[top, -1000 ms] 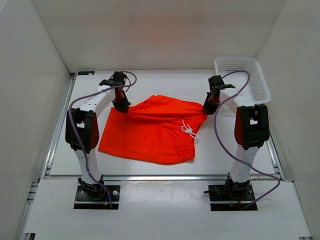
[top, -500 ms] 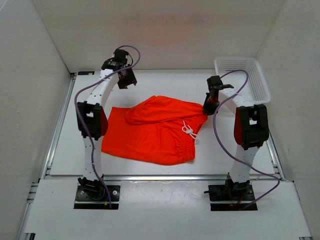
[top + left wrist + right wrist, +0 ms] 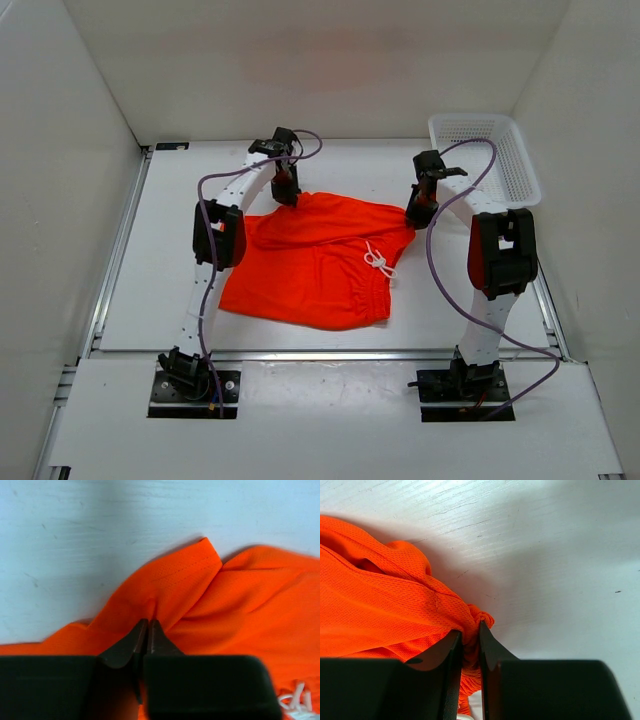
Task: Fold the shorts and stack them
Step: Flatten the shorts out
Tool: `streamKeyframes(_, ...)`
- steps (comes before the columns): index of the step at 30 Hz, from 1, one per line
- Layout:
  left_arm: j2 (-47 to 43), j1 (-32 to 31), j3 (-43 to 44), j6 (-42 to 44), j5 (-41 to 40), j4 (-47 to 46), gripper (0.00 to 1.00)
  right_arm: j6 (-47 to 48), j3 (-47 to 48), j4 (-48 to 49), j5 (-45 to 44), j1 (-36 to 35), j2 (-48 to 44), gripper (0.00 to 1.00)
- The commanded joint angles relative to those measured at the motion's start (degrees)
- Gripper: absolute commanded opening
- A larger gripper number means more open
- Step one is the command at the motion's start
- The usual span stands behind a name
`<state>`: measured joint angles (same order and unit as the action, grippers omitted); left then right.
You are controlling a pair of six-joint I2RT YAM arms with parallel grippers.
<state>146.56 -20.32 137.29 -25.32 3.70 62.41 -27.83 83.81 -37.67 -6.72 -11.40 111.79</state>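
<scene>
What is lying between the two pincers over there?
Only the orange shorts. Their far edge runs from the left pincer to the right pincer, and each one is pinching the cloth. The overhead view shows it.

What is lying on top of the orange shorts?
On the shorts lies only the white drawstring, by the waistband. The left fingers and right fingers pinch the far edge. Anything under the fabric is covered.

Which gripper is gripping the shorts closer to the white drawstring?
The right gripper, clamped on a bunched corner of the shorts just beyond the drawstring. The left gripper pinches a fold farther off, at the far edge.
</scene>
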Motion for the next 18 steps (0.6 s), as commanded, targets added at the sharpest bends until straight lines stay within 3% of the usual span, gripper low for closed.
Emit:
streamKeyframes(1, -3.5, 1.2, 0.2, 1.2, 2.0, -0.2, 0.1, 1.0, 2.4, -1.1, -0.4, -0.3, -3.0, 0.0)
streamKeyframes(9, -15.8, 5.2, -4.3, -2.4, -4.8, -1.2, 0.1, 1.0, 1.8, -1.1, -1.1, -0.3, -3.6, 0.0)
streamKeyframes(14, -23.9, 10.3, -9.9, -3.1, -2.9, -4.3, 0.1, 1.0, 1.8, -1.1, -1.7, -0.3, -4.1, 0.0)
streamKeyframes(17, -22.0, 12.0, -10.5, -2.3, 1.1, -4.8, 0.52, 1.0, 1.8, -1.1, -0.6, -0.8, -3.5, 0.0)
streamKeyframes(18, -21.0, 12.0, -10.5, -1.5, 1.7, -3.8, 0.61, 1.0, 2.4, -1.1, -0.6, -0.8, -3.5, 0.0)
